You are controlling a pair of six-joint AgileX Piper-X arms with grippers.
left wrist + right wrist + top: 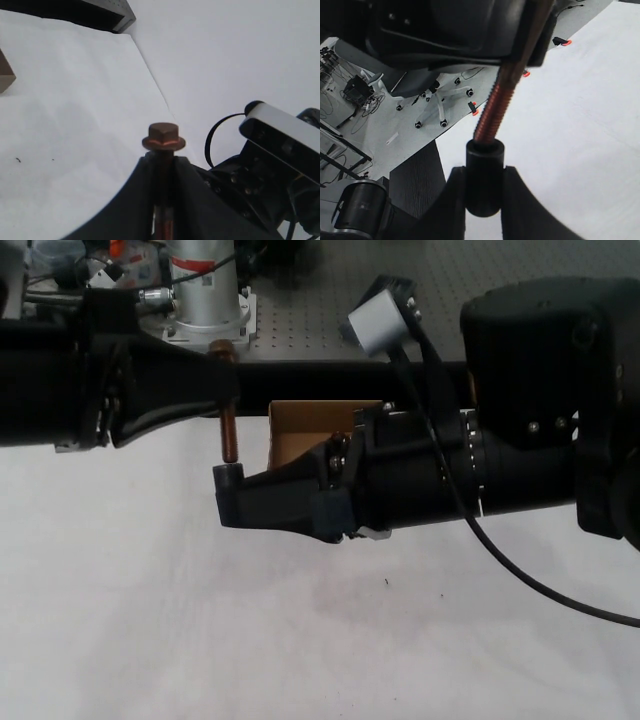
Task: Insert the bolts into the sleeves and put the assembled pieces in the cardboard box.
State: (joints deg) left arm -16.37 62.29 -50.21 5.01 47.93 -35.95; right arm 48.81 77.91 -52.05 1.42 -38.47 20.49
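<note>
We log: L gripper (pixel 162 167), fingers pinched on the shank of a copper bolt (pixel 163 139), hex head clear above the tips, bolt upright in mid-air. R gripper (pixel 484 192) clamps a black sleeve (pixel 484 167) directly under it; threaded end sits at the sleeve's mouth, looks just inside. Cardboard box (pixel 300 420) stands just beside the bolt, w/ its near side partly hidden behind the R arm. Room: white sheet (pixel 150 620) lies open in front of both grippers, and its far edge meets a dark strip. Beyond that we note a perforated plate (pixel 330 300) carrying a metal post (pixel 205 285). Obstructions: the R arm's black cable (pixel 520 580) trails over the sheet
</note>
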